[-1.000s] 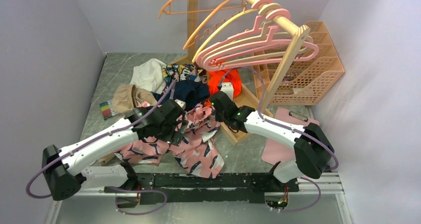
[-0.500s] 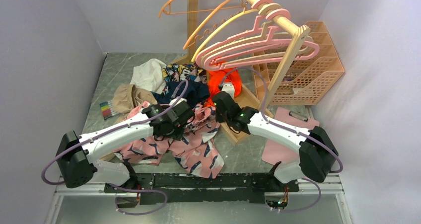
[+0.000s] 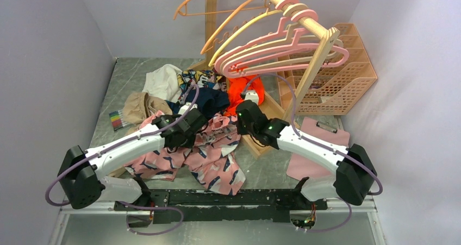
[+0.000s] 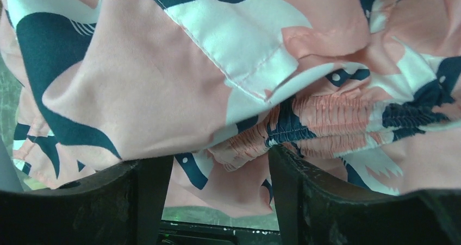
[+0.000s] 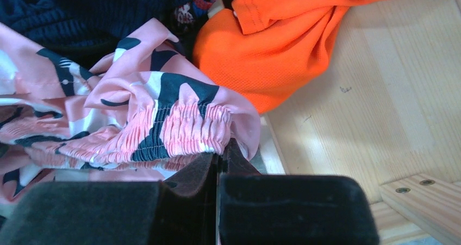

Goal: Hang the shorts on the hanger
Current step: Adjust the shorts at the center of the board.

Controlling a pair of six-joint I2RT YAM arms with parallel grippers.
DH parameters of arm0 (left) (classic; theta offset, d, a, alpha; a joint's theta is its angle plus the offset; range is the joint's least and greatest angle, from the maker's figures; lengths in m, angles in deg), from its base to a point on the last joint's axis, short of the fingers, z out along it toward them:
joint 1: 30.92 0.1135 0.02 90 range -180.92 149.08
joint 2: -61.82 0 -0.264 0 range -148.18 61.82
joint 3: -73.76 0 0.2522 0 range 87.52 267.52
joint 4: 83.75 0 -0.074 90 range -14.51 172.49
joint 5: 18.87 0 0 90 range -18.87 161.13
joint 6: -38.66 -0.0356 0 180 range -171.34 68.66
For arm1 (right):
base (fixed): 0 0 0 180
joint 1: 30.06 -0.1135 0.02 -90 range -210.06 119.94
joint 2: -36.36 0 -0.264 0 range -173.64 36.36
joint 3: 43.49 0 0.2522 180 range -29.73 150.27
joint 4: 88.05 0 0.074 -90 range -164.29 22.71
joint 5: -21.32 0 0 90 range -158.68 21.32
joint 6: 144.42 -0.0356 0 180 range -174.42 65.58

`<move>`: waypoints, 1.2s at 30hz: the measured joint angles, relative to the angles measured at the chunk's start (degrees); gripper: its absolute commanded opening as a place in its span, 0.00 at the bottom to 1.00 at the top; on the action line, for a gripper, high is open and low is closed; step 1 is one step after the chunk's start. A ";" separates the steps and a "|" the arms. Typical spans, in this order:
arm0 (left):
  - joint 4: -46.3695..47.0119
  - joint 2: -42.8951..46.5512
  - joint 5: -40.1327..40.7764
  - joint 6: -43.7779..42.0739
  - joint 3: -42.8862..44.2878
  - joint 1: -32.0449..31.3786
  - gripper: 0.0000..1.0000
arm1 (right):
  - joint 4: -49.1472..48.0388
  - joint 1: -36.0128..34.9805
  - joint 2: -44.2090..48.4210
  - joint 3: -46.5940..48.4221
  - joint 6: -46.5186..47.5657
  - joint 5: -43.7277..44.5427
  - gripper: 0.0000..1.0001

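Top view: shorts (image 3: 213, 159) lie crumpled on the counter (image 3: 266, 171) at the near edge of the clothes pile. Pink hanger (image 3: 255, 57) hangs on the wooden rail (image 3: 304, 19) at the back, well apart from the shorts and untouched. Over the last second the left gripper (image 3: 188, 126) has swung in and is still moving near the shorts' far edge. Right gripper (image 3: 243, 117) has barely shifted. It sits at the other end of that edge, near the orange garment (image 3: 239, 90).

Left wrist: left gripper (image 4: 217, 163) jaws are apart at mid-width, narrower than a second ago, but now opening. The gathered waistband (image 4: 331, 117) sits just beyond the gap, with bunched fabric between the fingers (image 4: 296, 196). Not clamped yet as far as I can see.

Right wrist: right gripper (image 5: 220, 166) jaws are pressed together, and the waistband corner looks pinched at the tips. The orange garment and the navy garment (image 5: 98, 11) lie just behind and are not in the grip.

My read: a second grasp on the waistband is in progress. With both ends held, the shorts could be lifted and spread toward the hanger. The task is still early. Risk: the left gripper catches a loose leg fold instead of the waistband.
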 measured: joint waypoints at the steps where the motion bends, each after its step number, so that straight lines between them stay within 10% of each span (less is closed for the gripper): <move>1: 0.68 -0.15 -0.11 -0.22 -0.44 0.46 0.73 | 0.00 0.00 0.33 -0.04 0.17 -0.42 0.00; 13: 4.76 -0.28 -3.48 -1.53 -4.28 1.60 0.88 | 0.07 0.00 2.01 -0.70 0.81 -2.86 0.00; 22: 6.43 -0.22 -3.63 -2.21 -4.48 1.90 0.61 | 0.07 0.00 1.99 -0.68 0.81 -3.76 0.00; 30: 7.54 -4.72 -2.64 -3.28 -4.31 3.65 0.63 | 0.11 -0.02 3.52 -0.85 0.81 -5.46 0.00; 36: 8.17 -7.87 -2.38 -3.93 -3.69 4.24 0.07 | 0.07 -0.02 6.12 -1.66 1.22 -7.76 0.00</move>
